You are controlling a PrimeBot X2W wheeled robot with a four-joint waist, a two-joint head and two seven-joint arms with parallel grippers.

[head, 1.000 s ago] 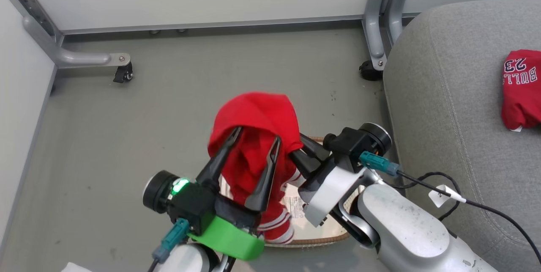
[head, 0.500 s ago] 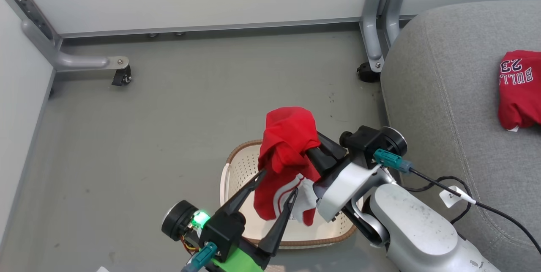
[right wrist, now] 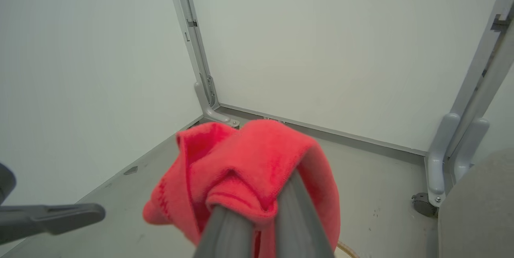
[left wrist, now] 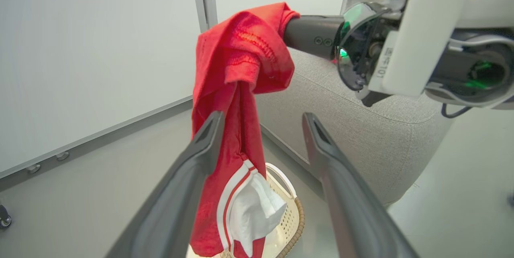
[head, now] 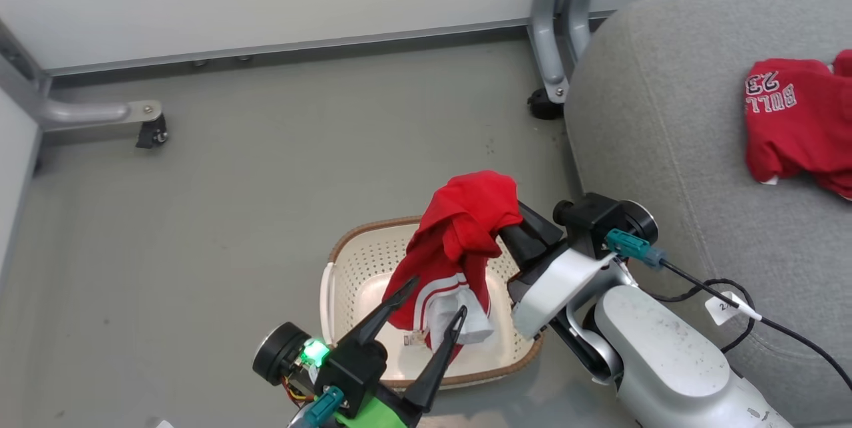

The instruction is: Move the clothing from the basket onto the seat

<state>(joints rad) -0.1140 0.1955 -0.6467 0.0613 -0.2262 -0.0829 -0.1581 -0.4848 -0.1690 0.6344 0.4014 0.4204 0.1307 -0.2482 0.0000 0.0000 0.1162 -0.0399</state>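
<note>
The shorts [head: 459, 241] hang from your right pincer [head: 520, 228], which is clamped shut on a bunched fold at their top. Their striped red-and-white end dangles over the basket [head: 339, 281], and you cannot tell whether it has cleared the rim. The jersey [head: 792, 115] already lies on the seat [head: 665, 168], well off to the right. The basket's base shows bare apart from a small label [head: 416, 338], so the shorts look like the last piece to go.

In the last second your left pincer [head: 437, 295], fingers spread wide and holding nothing, has drawn back low after standing up around the cloth. It now sits just this side of the hanging hem. The cloth was a rounded bundle and now hangs long. The head has also swung toward the seat, so more grey cushion shows.

The load is therefore on one arm alone. Your next move is probably to lift and carry right over the seat's rounded edge, keeping the trailing hem off the rim
</note>
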